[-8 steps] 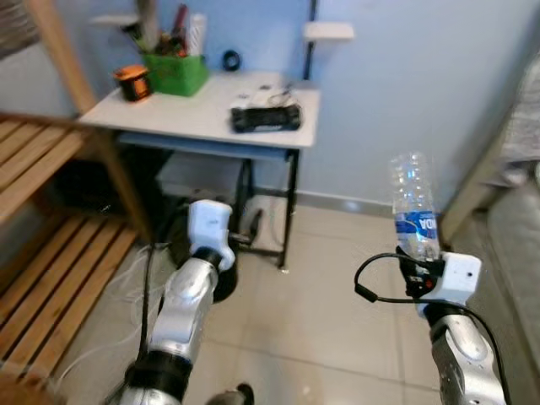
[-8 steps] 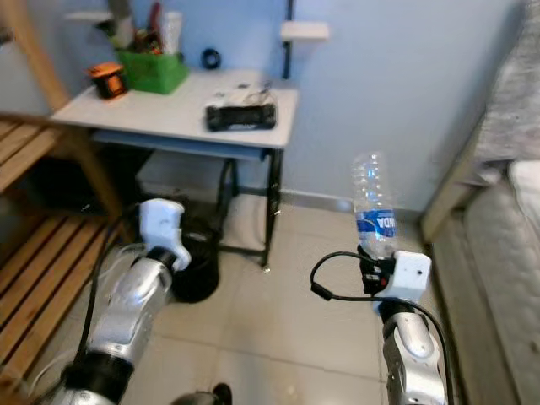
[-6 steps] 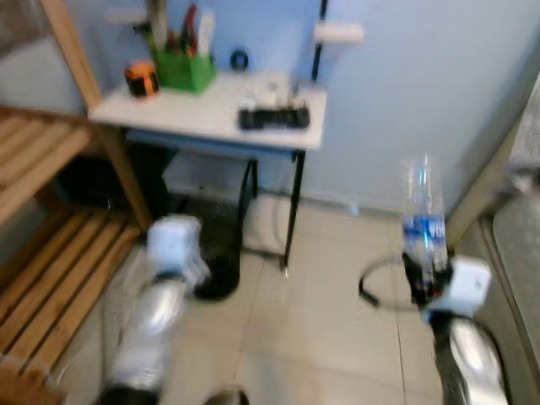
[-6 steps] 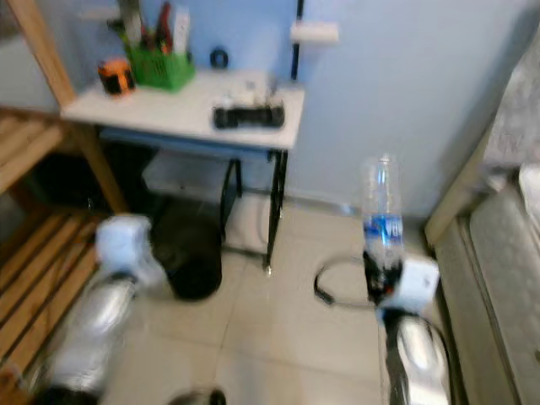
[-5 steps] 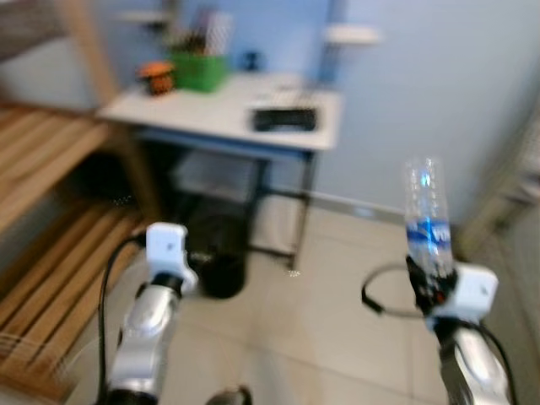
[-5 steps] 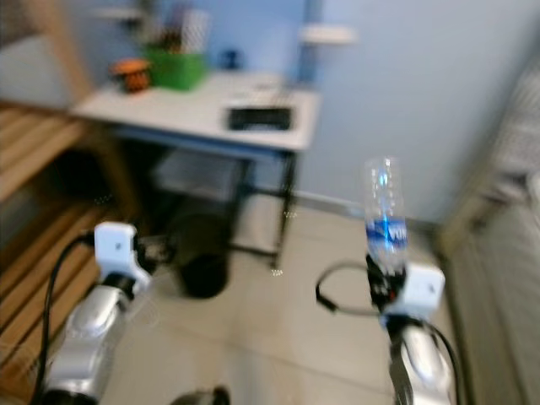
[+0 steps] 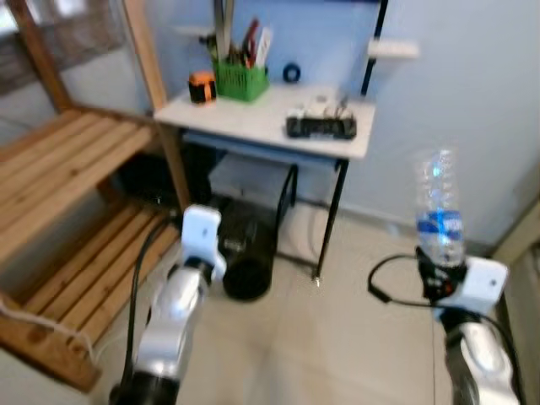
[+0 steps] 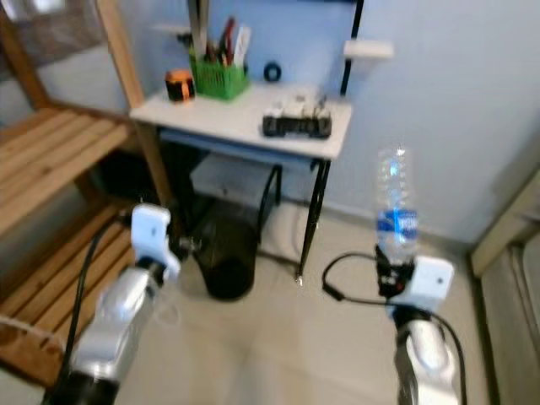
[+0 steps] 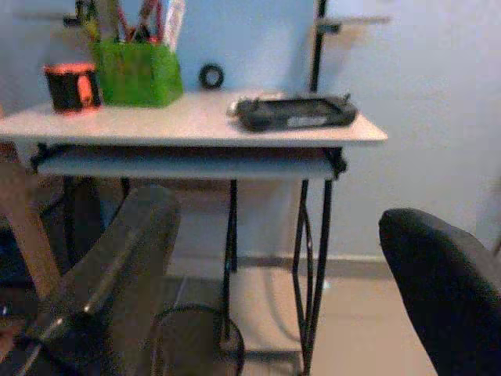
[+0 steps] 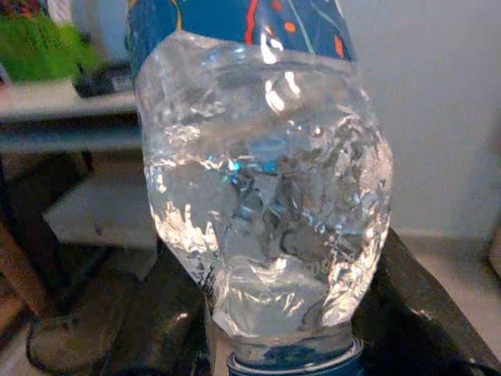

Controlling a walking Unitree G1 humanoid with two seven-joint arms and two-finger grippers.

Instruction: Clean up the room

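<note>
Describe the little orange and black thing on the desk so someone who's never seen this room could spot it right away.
Find the small white desk against the blue wall, beside the wooden frame. At its back left corner stands a green basket full of upright items, and the orange and black object sits just left of that. It is the only orange item there; the black device lies flat toward the right.
</note>
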